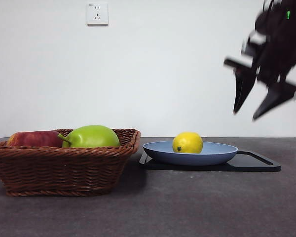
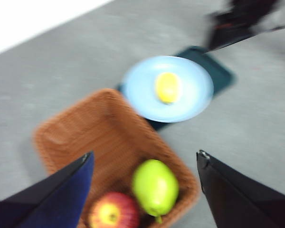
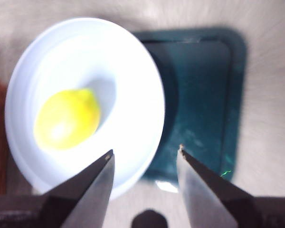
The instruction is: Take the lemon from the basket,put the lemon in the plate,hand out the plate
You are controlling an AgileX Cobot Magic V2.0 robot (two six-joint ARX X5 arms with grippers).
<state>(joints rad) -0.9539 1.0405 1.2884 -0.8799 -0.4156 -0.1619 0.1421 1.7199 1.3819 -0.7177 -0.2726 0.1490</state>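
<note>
Yellow, the lemon (image 1: 187,142) lies in the blue plate (image 1: 222,152), which sits on the black tray's (image 1: 259,162) end nearest the basket (image 1: 64,170). The right gripper (image 1: 259,101) hangs above the tray's far end, jaws apart and empty. The left gripper (image 2: 145,190) hovers over the basket, jaws spread, holding nothing.

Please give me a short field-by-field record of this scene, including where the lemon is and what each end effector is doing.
lemon: in the plate
plate: on black tray, beside basket
basket contents: green fruit, red apple
right end effector: open, empty, above the plate's tray side
left end effector: open, empty, above the basket
</note>
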